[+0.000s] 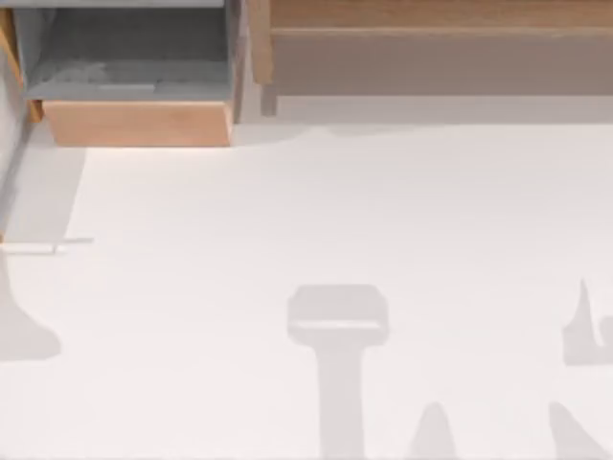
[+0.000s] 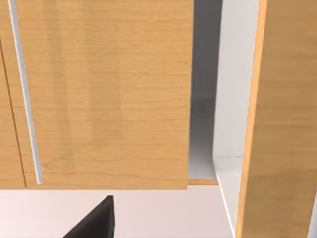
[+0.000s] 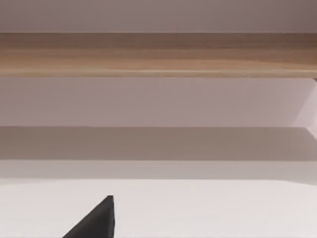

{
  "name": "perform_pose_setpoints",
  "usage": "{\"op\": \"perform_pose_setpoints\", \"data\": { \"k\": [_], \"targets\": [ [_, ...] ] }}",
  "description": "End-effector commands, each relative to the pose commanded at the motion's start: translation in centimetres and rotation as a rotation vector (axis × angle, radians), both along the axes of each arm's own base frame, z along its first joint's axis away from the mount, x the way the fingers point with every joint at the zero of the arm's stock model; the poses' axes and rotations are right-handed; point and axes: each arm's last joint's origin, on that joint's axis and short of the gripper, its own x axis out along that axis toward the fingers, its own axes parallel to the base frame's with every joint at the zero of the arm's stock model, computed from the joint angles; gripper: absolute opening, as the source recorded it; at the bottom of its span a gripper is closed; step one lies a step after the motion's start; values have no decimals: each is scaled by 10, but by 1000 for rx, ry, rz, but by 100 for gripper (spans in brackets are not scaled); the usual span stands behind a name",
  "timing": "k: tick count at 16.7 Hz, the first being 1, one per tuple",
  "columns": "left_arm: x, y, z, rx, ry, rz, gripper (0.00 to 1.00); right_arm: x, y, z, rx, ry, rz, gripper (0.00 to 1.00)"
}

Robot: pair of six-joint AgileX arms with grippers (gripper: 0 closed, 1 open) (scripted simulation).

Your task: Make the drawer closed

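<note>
A: Is the drawer [image 1: 139, 123] closed already?

B: No. In the top view it stands pulled out at the far left of the desk [image 1: 316, 211], and its grey floor is open to see. Its wooden front panel [image 2: 104, 94] is near the left wrist camera.

A: And the end effectors?

B: A dark tip shows in each wrist view; wide or narrow, I cannot tell. I judge the whole push is still to do.

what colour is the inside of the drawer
Grey inside the drawer; clearest in the top view.
</note>
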Motion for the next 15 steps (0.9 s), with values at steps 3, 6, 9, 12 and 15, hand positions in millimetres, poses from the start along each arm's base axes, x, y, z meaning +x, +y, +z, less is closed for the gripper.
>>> {"op": "perform_pose_setpoints", "data": {
  "k": [3,6,9,12,15],
  "targets": [
    [0,0,0,0,0,0,92,0,0,0,0,0,0,100],
    [0,0,0,0,0,0,70,0,0,0,0,0,0,100],
    [0,0,0,0,0,0,47,0,0,0,0,0,0,100],
    [0,0,0,0,0,0,25,0,0,0,0,0,0,100],
    [0,0,0,0,0,0,2,0,0,0,0,0,0,100]
  ]
}}
